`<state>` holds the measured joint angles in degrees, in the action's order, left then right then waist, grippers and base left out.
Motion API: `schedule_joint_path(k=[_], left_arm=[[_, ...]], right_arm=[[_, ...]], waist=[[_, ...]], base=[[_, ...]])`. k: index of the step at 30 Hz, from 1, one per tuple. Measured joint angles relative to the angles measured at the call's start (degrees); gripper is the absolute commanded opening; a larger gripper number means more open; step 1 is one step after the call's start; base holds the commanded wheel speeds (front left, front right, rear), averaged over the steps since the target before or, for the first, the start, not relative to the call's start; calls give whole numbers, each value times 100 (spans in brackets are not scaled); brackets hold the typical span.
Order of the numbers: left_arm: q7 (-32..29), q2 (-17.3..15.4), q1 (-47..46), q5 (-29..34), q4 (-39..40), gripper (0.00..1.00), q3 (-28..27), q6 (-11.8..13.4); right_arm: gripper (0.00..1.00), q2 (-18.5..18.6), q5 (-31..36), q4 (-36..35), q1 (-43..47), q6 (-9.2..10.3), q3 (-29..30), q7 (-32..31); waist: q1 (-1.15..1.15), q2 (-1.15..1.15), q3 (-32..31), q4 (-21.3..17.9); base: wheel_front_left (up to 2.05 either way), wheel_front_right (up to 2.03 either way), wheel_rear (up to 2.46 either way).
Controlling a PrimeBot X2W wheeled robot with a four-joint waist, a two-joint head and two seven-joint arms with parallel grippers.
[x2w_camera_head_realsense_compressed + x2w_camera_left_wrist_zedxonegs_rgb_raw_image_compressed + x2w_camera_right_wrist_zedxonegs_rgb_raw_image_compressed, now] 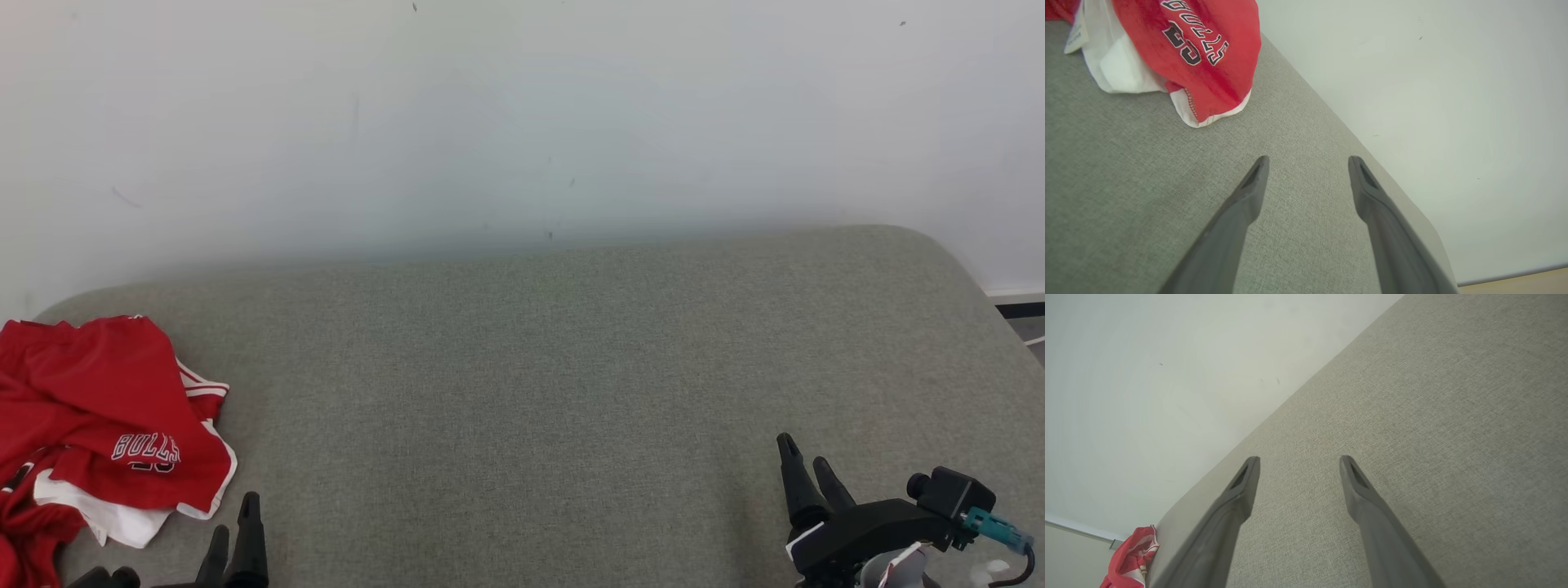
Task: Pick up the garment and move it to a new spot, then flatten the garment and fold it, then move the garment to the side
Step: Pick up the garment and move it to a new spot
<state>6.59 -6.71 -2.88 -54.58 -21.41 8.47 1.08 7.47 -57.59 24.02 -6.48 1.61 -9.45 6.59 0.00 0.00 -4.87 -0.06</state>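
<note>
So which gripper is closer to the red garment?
The left gripper: it is just beside the red garment, while the right gripper sits far across the grey cushion.

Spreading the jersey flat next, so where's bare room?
The grey surface is bare from the red Bulls jersey across to the right hand, back to the white wall. Crowded at far left: jersey heaped by the left hand.

I'm looking along my left gripper [1308, 160], and its two long dark fingers are standing wide apart above the grey woven fabric surface [1126, 196], gripping nothing. A crumpled red jersey with white trim and dark lettering [1208, 61] is lying on that surface toward the upper left, apart from the fingertips. The pale plain wall [1433, 102] is bordering the surface's far edge.
</note>
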Motion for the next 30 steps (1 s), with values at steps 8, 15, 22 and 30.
schedule_joint_path(k=[8, 15, 22, 30], left_arm=[[155, -163, -10, 655, -23, 100, 320, 101], [278, -327, -122, 1241, -24, 100, 627, 175], [363, -469, -136, 1839, -49, 100, 902, 256], [431, -634, -240, 2452, -92, 100, 1154, 364]], right_arm=[[100, 73, 502, 137, 1, 144, -166, 158], [100, 152, 962, 192, 0, 221, -368, 261], [100, 227, 1475, 300, -17, 325, -591, 309], [100, 311, 2003, 407, -110, 450, -787, 299]], waist=[[0, 0, -94, 28], [0, 0, -160, 51], [0, 0, -222, 73], [0, 0, -287, 87]], base=[[0, 0, 0], [0, 0, 0], [0, 0, 0], [0, 0, 0]])
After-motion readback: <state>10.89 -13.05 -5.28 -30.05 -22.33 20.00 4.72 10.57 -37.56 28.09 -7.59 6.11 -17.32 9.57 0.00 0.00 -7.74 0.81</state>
